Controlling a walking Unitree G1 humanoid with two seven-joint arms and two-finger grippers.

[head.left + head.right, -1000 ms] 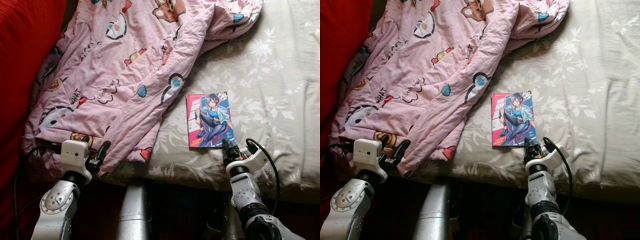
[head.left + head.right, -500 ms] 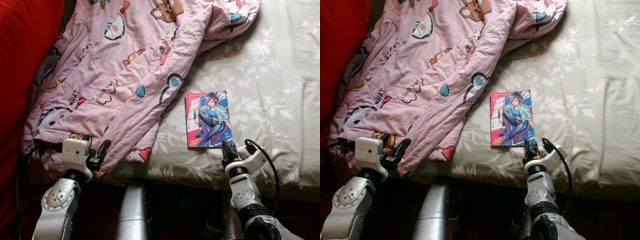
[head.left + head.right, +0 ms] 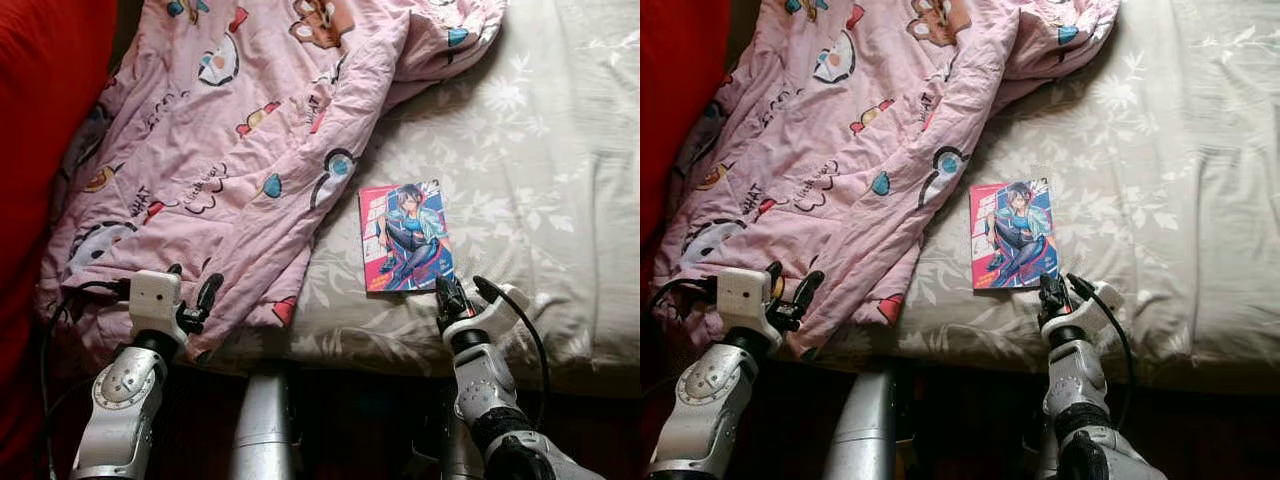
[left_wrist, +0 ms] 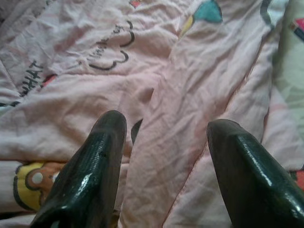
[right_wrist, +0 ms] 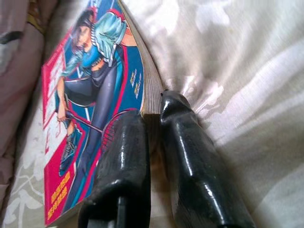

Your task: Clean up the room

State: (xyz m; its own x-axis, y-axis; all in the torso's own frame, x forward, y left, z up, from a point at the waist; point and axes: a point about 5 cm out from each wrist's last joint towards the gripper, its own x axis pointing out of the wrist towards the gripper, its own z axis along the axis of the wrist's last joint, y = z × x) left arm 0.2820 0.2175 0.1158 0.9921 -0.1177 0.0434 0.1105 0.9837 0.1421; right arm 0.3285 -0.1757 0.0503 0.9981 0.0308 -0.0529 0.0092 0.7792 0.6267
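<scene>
- One bed with a pale beige, leaf-patterned sheet [image 3: 520, 150] carries everything here; its near edge runs just ahead of both silver arms, with dark shadow below it.
- One thin paperback comic book with a red-and-blue cover showing a drawn figure [image 3: 405, 237] lies flat on the sheet, close to the bed's near edge and about midway along it.
- One crumpled pink quilt printed with cartoon animals and words [image 3: 230, 150] covers the bed's left part, from the far edge down to the near edge; its right hem lies just beside the book's left side.
- One red cloth surface [image 3: 40, 110] stands along the bed's left side, against the quilt.
- The sheet to the right of the book lies bare out to the right edge, wrinkled but open.
- The right gripper [image 5: 152, 137] sits at the book's near right corner; its two black fingers [image 5: 190, 161] are nearly closed, and the page edge sits in the narrow slot between them, one finger over the cover and one beside the pages.
- The left gripper [image 4: 164, 161] sits at the bed's near edge over the quilt's lower hem, its two fingers [image 4: 92, 166] spread wide with pink fabric between them, nothing pinched.
</scene>
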